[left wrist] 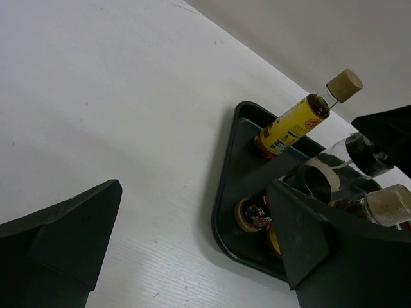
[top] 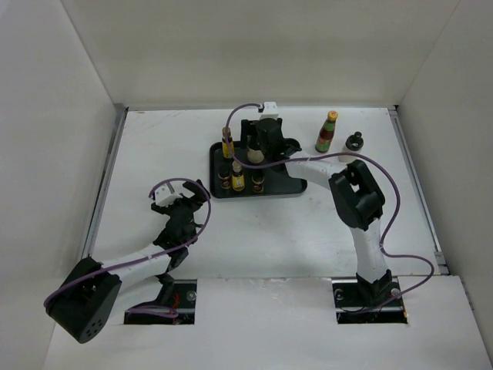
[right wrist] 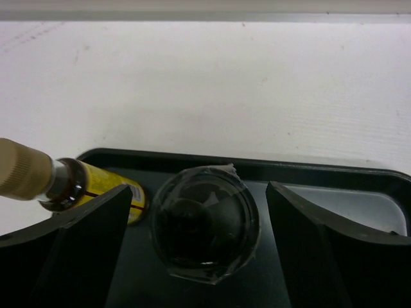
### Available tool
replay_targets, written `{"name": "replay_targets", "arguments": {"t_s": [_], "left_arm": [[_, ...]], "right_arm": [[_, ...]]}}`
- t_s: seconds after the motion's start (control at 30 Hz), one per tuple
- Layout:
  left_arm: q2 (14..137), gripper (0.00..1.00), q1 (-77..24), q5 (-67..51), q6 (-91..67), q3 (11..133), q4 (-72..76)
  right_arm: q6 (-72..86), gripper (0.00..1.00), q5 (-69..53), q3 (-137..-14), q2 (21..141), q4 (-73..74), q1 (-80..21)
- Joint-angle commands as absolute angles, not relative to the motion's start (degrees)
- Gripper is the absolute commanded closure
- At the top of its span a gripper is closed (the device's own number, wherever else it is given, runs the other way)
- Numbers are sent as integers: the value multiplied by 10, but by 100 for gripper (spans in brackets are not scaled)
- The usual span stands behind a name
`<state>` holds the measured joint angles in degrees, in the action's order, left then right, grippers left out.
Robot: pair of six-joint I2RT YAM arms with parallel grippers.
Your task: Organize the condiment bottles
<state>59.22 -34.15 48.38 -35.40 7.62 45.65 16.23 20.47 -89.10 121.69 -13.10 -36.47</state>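
Top view: my right arm reaches over the black tray (top: 283,185), right claw (top: 264,145) around the pale shaker (top: 254,155). My left arm is bent, left claw (top: 183,199) over the table (top: 154,146). The orange-capped bottle (top: 326,132) and dark-topped jar (top: 353,143) stand right of the tray.
Left wrist: claw wide, empty; yellow-labelled bottle (left wrist: 290,123) stands in the tray corner.
Right wrist: fingers (right wrist: 83,244) straddle the shaker's dark lid, gaps on both sides.

The left arm (top: 131,262) lies low, stretching from its base toward the black tray (top: 269,194). The left pincer (top: 181,199) hangs over the bench (top: 269,239), short of the tray's near-left corner, its fingers spread wide and empty. The right arm (top: 358,200) rises, bends just beside the tray's right end and reaches left. The right pincer (top: 262,142) hangs over the tray's rear part, its fingers parted.
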Motion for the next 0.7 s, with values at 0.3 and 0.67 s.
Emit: {"name": "replay_targets", "arguments": {"t_s": [0.3, 0.67], "left_arm": [[597, 0, -338, 473, -359, 96, 483], [593, 0, -337, 470, -358, 91, 494]], "right_arm": [[179, 3, 215, -700, 934, -222, -320], [181, 23, 367, -480, 793, -183, -126]]}}
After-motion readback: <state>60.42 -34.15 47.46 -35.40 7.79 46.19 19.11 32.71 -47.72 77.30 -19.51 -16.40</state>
